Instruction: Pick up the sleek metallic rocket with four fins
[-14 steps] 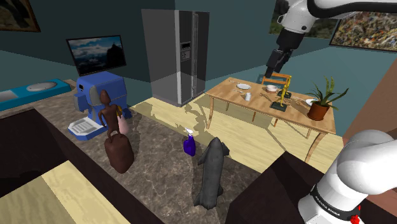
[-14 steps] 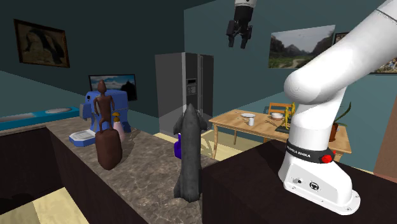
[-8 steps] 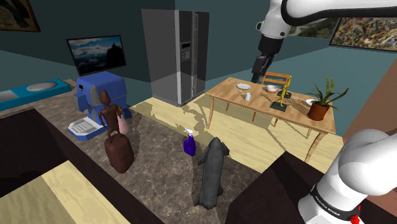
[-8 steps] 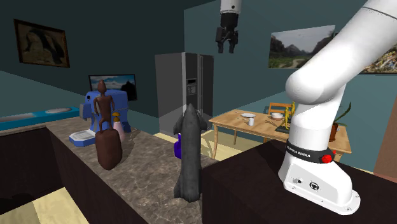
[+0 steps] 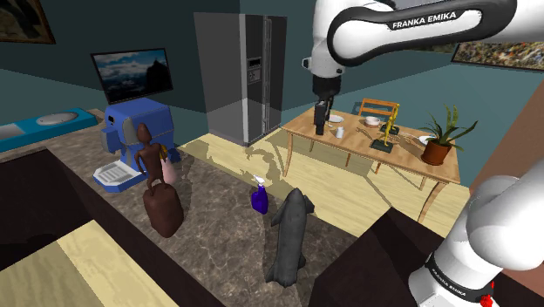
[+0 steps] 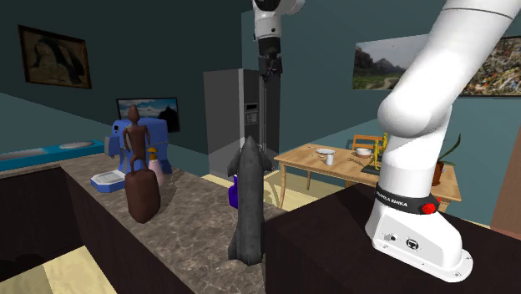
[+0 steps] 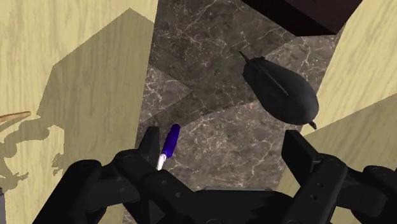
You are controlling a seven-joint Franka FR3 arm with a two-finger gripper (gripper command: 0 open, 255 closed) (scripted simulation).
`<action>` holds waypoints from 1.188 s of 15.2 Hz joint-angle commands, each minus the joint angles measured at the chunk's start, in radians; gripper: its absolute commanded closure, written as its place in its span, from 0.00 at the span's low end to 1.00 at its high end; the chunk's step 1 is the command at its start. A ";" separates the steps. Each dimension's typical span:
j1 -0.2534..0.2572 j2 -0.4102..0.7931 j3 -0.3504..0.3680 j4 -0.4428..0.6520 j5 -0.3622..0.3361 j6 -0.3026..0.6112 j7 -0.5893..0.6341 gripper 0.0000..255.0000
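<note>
With the fingers (image 7: 299,153) apart, centre the gripper (image 7: 222,143) over the upright dark rocket (image 5: 290,231) on the counter (image 5: 218,214) and descend clear of the neighbouring purple bottle (image 5: 259,200).

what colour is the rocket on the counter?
The rocket is plain dark grey all over, seen best in the second exterior view.

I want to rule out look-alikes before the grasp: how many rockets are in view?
1. The rocket stands upright on the counter, beside the purple bottle. Another could hide behind the brown figure, though that seems unlikely.
</note>
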 commanded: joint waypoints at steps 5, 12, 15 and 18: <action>0.055 0.191 0.079 0.073 -0.068 0.000 -0.036 0.00; 0.129 0.406 0.160 0.148 -0.168 -0.009 -0.061 0.00; 0.165 0.495 0.189 0.174 -0.214 -0.016 -0.071 0.00; 0.204 0.581 0.213 0.196 -0.260 -0.023 -0.081 0.00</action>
